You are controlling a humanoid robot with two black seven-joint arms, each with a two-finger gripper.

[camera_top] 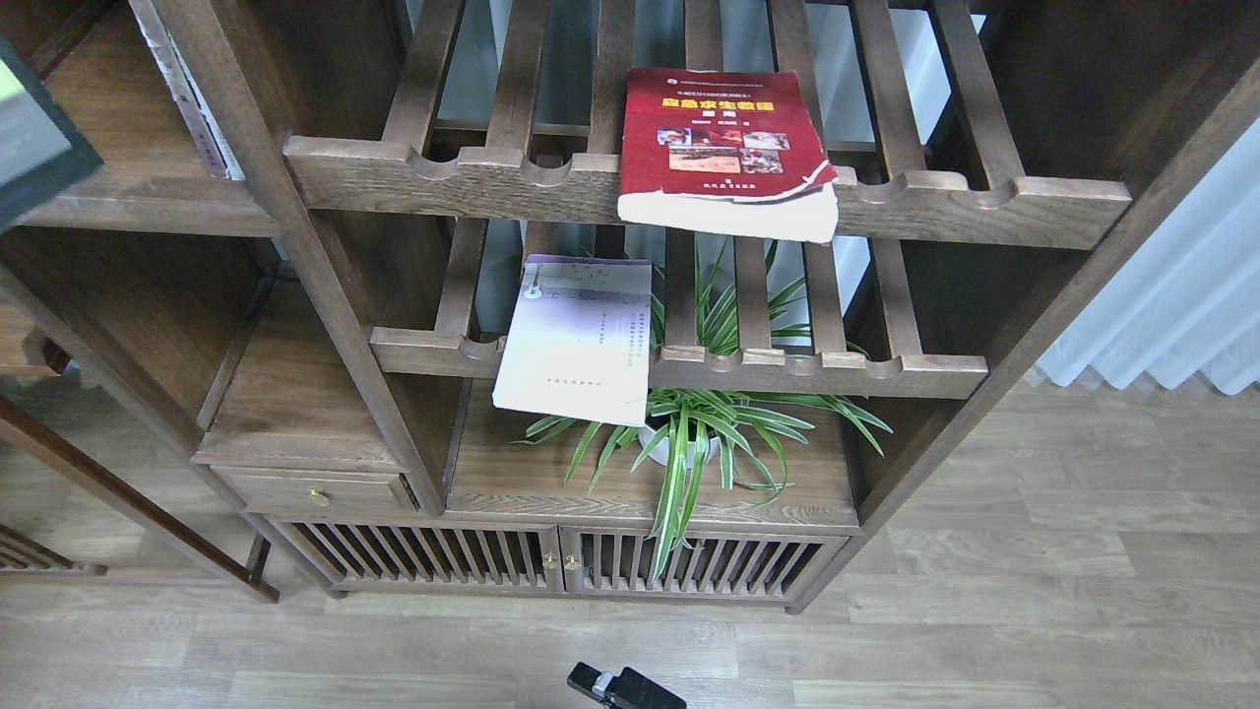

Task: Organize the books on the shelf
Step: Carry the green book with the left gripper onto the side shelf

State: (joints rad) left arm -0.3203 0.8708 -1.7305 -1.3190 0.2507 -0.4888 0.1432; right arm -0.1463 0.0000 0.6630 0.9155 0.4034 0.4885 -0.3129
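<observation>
The dark wooden bookcase [325, 246] fills the room, its solid plank shelf [128, 148] at upper left, where a black-bordered book [34, 138] pokes in. The red book [724, 148] overhangs the upper slatted rack [984, 197]; the lavender-white book [581, 335] overhangs the lower one. One gripper [620, 687] peeks in below; which arm, and whether spread, I cannot tell.

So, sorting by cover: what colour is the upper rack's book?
Red with yellow title, per the head view: the red book.

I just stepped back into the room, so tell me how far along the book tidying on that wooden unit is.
Little looks done. The red book lies on the upper slatted rack, overhanging its front rail, and the lavender-white book lies on the lower slatted rack. The black-bordered book is at the left edge, near the solid shelf. That book is in hand, though only a dark part of an arm shows at the bottom edge. Both rack books remain to be moved.
</observation>
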